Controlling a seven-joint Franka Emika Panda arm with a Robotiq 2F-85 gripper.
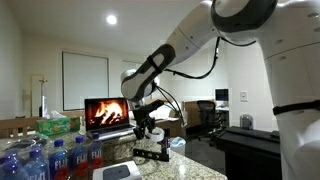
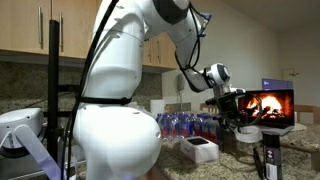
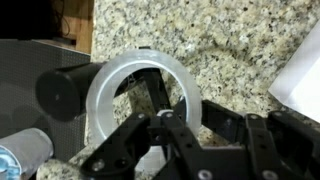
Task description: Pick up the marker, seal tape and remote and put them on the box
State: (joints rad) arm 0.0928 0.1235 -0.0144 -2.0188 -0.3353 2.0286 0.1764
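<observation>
The white robot arm (image 1: pixel 240 30) reaches out over a speckled granite counter (image 1: pixel 190 165). Behind it a screen (image 1: pixel 107 113) shows a burning fire. A pack of water bottles (image 1: pixel 45 158) stands at the near edge, and a green tissue box (image 1: pixel 58 127) sits behind them with a pale tuft at its top.

The box (image 1: pixel 118 172) lies low and flat on the counter, white with a dark rectangle on its top face. Nothing else rests on it in either exterior view.

The gripper (image 1: pixel 150 147) points down beside the box, a little further back on the counter. Its jaws are drawn nearly together. The remote (image 1: pixel 160 154), a slim black bar, lies crosswise right under the fingertips, on the counter and not pinched between them. It is near the box but not over it.

In the wrist view the seal tape (image 3: pixel 140 63), a pale ring, is held between the fingers. The marker (image 3: pixel 62 88), a stubby black cylinder, lies just beside the ring's outer edge. Whether the two touch I cannot say.
</observation>
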